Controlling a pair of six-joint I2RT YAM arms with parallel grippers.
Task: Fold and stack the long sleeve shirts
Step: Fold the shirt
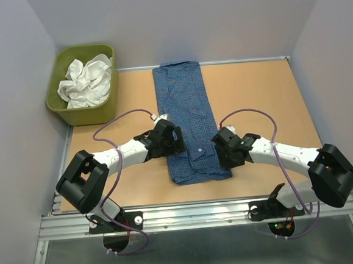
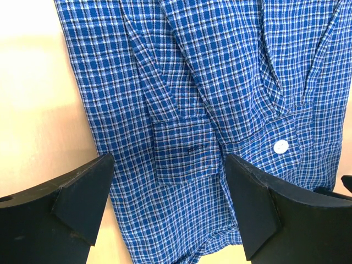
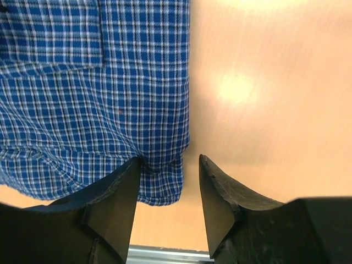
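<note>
The table (image 1: 253, 101) in front of me is a flat top of pale orange-brown wood, walled by grey panels on three sides, with a ribbed metal rail (image 1: 195, 213) along its near edge. Two things lie directly on it. A blue checked shirt (image 1: 184, 107) is folded into a long narrow strip down the middle. Its far end reaches the back edge and its near end stops short of the rail. One pale button (image 1: 201, 149) faces up near that end. An olive-green tub (image 1: 83, 113) sits in the far left corner, bare wood between it and the shirt.
</note>
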